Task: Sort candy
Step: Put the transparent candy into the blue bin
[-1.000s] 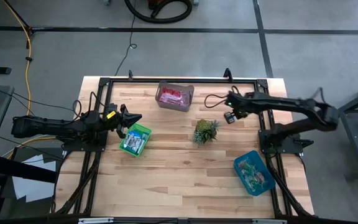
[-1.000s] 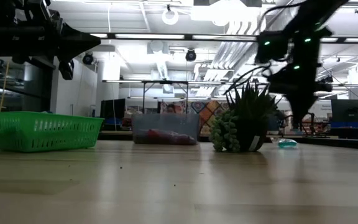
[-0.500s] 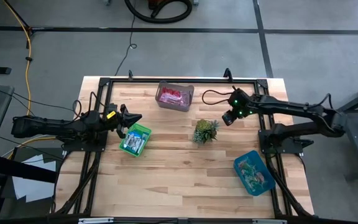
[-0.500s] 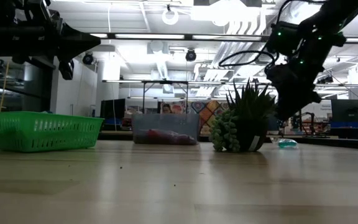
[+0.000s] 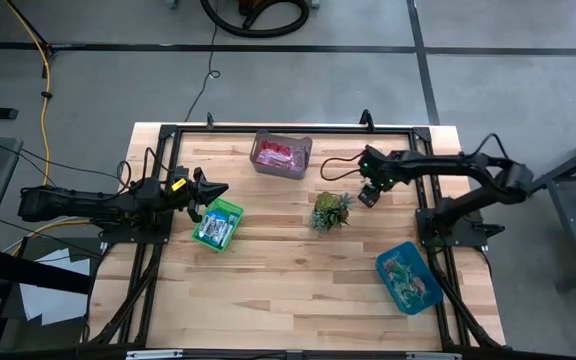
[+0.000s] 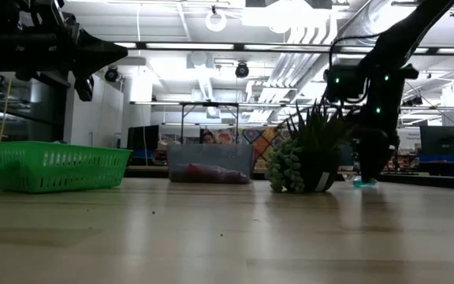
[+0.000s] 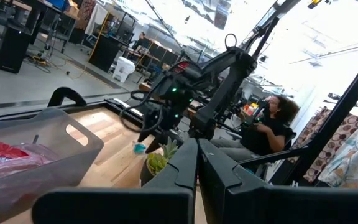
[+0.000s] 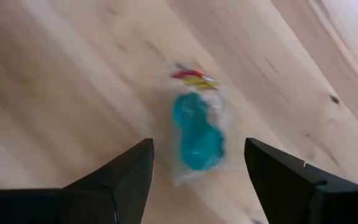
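One candy (image 8: 197, 134), teal sweets in a clear wrapper, lies flat on the wood to the right of the plant (image 5: 331, 210); the low view shows this candy (image 6: 363, 182) too. My right gripper (image 8: 197, 180) points down over it, open, one finger on each side of the candy and a little above it. Over the green basket's (image 5: 217, 223) far left corner my left gripper (image 5: 216, 190) hangs level and shut, with nothing between its fingers (image 7: 197, 163). Blue-and-white candies fill the basket.
A clear bin (image 5: 282, 153) of red and pink candies stands at the far middle. A blue bin (image 5: 408, 277) with greenish and clear candies sits at the near right. The small spiky plant (image 6: 306, 162) stands close to my right gripper's left side.
My right gripper has sunk toward the table onto the spot above the teal candy, rolling about its own axis as it came down. The candy has stayed where it lay.
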Available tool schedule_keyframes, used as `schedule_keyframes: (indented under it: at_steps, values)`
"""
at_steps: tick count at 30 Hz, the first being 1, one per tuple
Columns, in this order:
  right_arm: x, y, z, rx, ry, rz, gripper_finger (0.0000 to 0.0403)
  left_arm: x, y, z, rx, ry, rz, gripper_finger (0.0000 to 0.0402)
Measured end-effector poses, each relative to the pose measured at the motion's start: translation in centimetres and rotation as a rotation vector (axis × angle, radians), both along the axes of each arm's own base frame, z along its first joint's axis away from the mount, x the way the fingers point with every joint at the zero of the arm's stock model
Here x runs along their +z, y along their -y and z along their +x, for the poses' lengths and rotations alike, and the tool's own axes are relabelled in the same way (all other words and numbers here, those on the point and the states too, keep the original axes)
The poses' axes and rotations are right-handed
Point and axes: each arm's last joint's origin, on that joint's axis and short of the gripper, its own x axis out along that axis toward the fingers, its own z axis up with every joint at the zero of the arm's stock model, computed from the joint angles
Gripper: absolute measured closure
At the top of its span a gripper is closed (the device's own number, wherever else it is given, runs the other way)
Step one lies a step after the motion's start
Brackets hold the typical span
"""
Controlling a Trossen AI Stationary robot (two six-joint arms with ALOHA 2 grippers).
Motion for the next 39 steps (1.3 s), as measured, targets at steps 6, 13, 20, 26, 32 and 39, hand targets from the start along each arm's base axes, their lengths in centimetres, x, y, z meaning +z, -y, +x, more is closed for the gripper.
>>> schedule_keyframes:
  at_steps: [6,13,20,26,32,39]
  values:
    - [-1.4,1.0,0.0,0.000,-0.063,0.021,0.0155,0.0,0.0,0.0,0.000,0.001,0.000,0.0401]
    - [-1.7,0.6,-0.1,0.024,-0.114,0.034,0.0235,0.0,0.0,0.0,0.000,0.000,0.000,0.0401]
    - [2.5,-0.9,-1.3,-0.003,0.000,-0.036,0.0377,0.0,0.0,0.0,0.000,0.000,0.000,0.0401]
    - [9.9,-4.8,-2.6,0.206,0.380,0.156,0.0394,0.0,0.0,0.0,0.000,0.001,0.000,0.0401]
    - [15.9,-9.2,-5.2,0.304,0.595,0.485,0.0398,0.0,0.0,0.0,0.000,0.001,0.000,0.0401]
    - [15.6,-13.5,-6.9,0.307,0.359,0.753,0.0400,0.0,0.0,0.0,0.000,0.000,0.000,0.0401]
